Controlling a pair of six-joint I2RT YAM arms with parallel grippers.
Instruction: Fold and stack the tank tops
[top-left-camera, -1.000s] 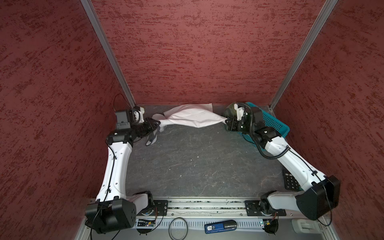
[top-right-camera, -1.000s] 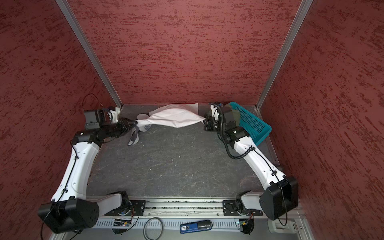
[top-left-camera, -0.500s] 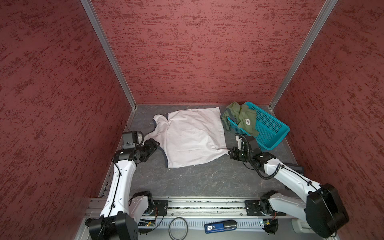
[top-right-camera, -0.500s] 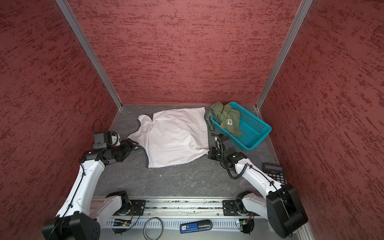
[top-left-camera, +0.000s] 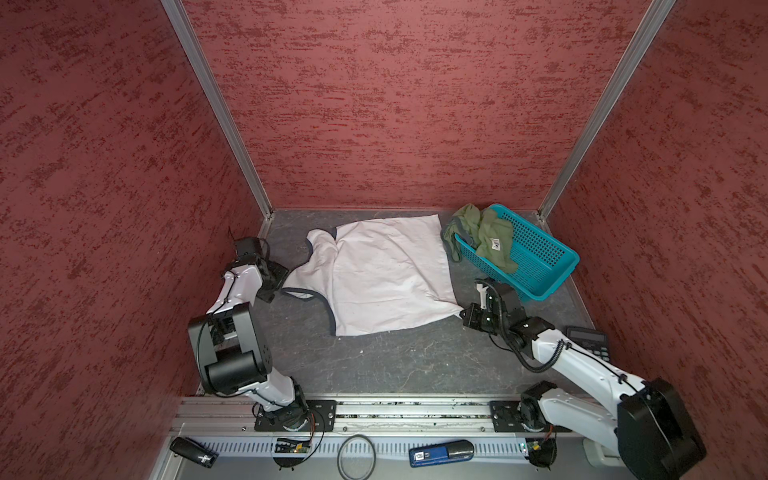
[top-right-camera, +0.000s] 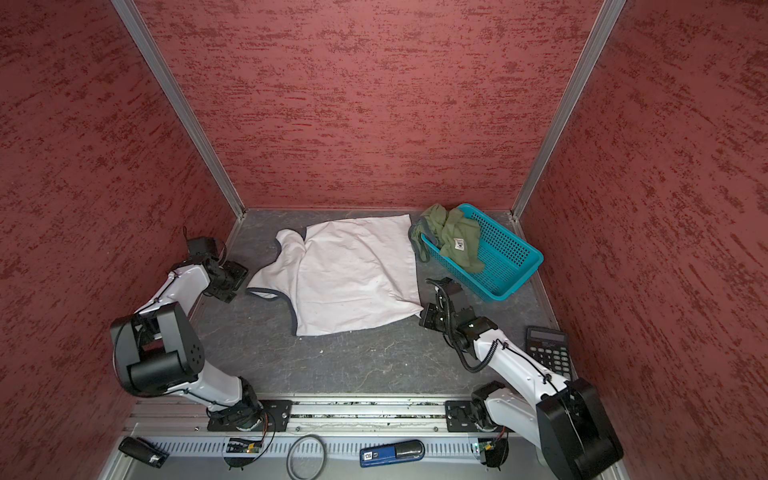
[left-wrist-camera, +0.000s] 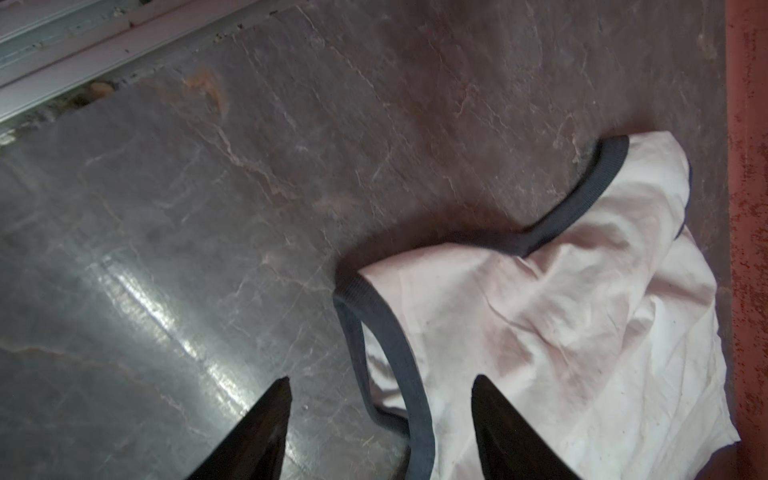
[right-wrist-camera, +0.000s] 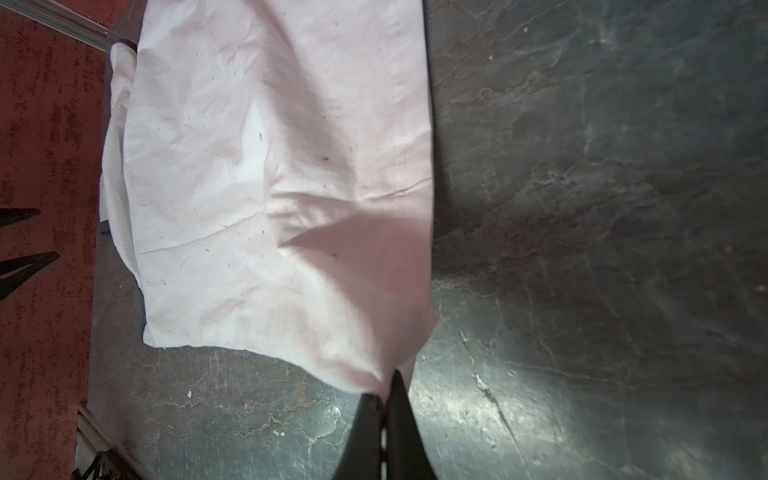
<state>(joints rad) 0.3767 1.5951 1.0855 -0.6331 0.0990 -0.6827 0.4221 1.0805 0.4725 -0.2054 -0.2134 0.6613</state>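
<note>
The white top (top-left-camera: 386, 274) lies spread flat on the bench (top-left-camera: 374, 361), straps toward the left arm and hem toward the basket. There is no fold in it yet. The olive top (top-left-camera: 482, 239) is crumpled, partly in the basket (top-left-camera: 544, 266) and draped over its rim. The right tool (right-wrist-camera: 384, 388) is clamped on the white top's near hem corner. The left tool (left-wrist-camera: 380, 382) stands with its jaws apart over the near strap, gripping nothing. I judge that only the laying-out is done: both folds and the stacking are left.
</note>
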